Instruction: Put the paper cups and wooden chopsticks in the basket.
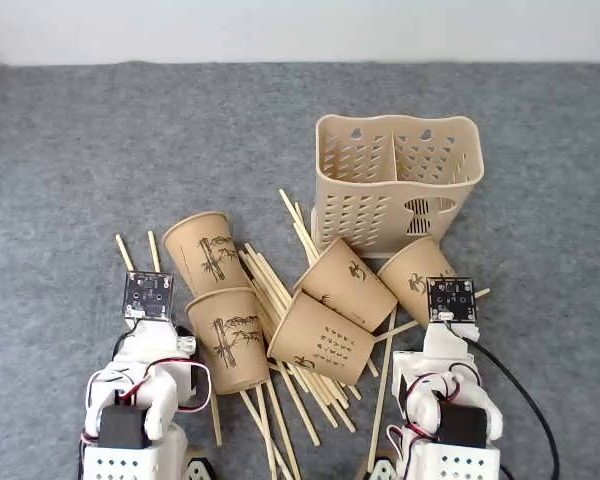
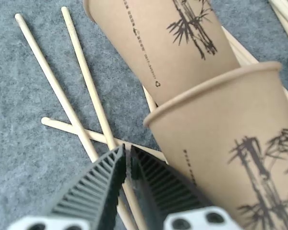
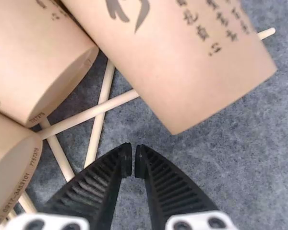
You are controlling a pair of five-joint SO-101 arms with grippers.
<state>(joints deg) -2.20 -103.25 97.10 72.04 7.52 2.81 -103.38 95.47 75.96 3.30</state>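
Currently on the grey surface (image 1: 70,150), all items are outside the container.

Basket (image 1: 395,180): beige, perforated, upright, with inner dividers, standing at the far side, ahead of the right arm.

Paper cups (image 1: 323,338): five, brown with dark printed motifs, all lying on their sides.
- Two lie ahead of the left arm. The nearer one's rim rests against the farther one's side.
- Three are clustered between the basket and the right arm. The two farther ones lie just beside the basket's front wall.

Chopsticks (image 1: 265,290): many, pale wood, loose.
- Most form a fanned heap running between and under the two cup groups.
- Two lie apart on the far left.
- Several cross one another.

Left gripper (image 2: 125,160): black ribbed fingers drawn together with only a sliver between the tips, holding nothing. It is poised over crossed chopsticks (image 2: 87,72), just beside the nearer cup of the left pair.

Right gripper (image 3: 133,160): tips together, nothing between them. It sits over bare surface, near a cup on its side and two crossed chopsticks (image 3: 93,114).
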